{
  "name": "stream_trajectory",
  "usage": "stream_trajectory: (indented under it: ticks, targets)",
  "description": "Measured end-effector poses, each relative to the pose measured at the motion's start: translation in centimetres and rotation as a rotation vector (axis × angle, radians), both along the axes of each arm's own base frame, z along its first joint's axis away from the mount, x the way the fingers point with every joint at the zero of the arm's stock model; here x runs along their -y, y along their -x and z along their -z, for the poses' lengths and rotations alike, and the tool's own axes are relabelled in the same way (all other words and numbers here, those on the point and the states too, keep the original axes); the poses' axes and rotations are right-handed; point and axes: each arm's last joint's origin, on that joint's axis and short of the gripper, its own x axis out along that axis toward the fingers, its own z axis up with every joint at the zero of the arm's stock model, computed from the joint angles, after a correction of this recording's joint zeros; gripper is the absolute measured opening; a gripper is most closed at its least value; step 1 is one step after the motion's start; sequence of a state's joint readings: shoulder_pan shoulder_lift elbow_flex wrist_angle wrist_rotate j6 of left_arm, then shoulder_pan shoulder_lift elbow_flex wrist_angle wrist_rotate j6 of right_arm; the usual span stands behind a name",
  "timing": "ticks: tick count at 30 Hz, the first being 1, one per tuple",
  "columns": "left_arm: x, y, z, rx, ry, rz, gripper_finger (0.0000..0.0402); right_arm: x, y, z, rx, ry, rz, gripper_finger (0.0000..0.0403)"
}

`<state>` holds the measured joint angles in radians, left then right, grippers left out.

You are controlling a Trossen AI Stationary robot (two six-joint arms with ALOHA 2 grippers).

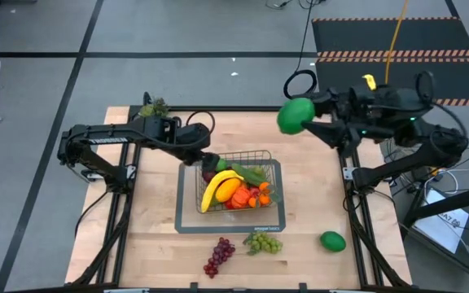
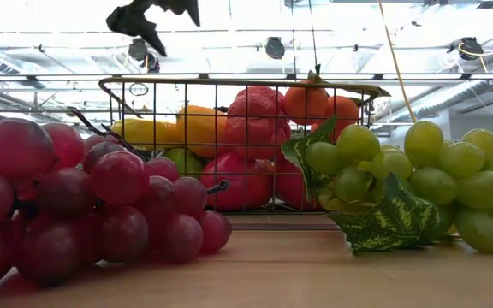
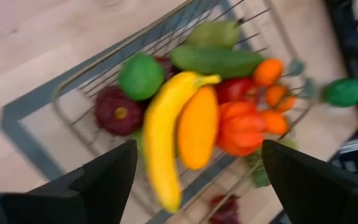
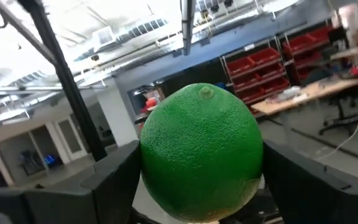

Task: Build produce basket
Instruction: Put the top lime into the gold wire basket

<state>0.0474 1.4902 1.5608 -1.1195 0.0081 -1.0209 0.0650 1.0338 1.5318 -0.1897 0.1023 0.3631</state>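
The wire basket (image 1: 187, 207) stands mid-table, filled with produce: a yellow banana (image 3: 163, 134), an orange fruit (image 3: 197, 127), a cucumber (image 3: 219, 60), a green ball (image 3: 140, 76) and red pieces. My left gripper (image 1: 208, 159) hovers open over the basket's far left corner, its fingers (image 3: 104, 180) wide apart with nothing between them. My right gripper (image 1: 306, 120) is up over the table's far right edge, shut on a large green ball (image 4: 201, 149). My right gripper pinches the green ball by two opposite sides (image 4: 149, 168) between its two fingers. They come at it about level from the table's right side. The ball is lifted well clear of the table, its stem nub (image 4: 205, 93) pointing up.
On the table in front of the basket lie red grapes (image 1: 219, 255) and green grapes (image 1: 263, 242). Another green ball (image 1: 332, 241) lies near the right edge. A leafy green piece (image 1: 155, 107) sits at the far left corner. Bare wood shows left and right of the basket.
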Motion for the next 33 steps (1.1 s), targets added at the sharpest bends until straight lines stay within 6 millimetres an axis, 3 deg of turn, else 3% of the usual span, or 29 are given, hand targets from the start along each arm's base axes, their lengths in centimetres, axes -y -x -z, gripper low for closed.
stream_trajectory:
  ticks: [9,22,33]
  targets:
    - [1.0,-1.1,-0.7,0.135,0.029,-0.042,0.0340,0.1,2.3,-0.3,-0.011,0.221,0.049,0.0302]
    - [2.9,-1.2,-0.8,0.150,0.058,-0.109,0.0340,0.2,3.9,-0.7,0.019,0.235,0.056,0.0302]
    - [3.0,-1.1,-0.8,0.154,0.016,-0.122,0.0340,0.2,3.8,-0.7,0.030,-0.059,-0.017,0.0302]
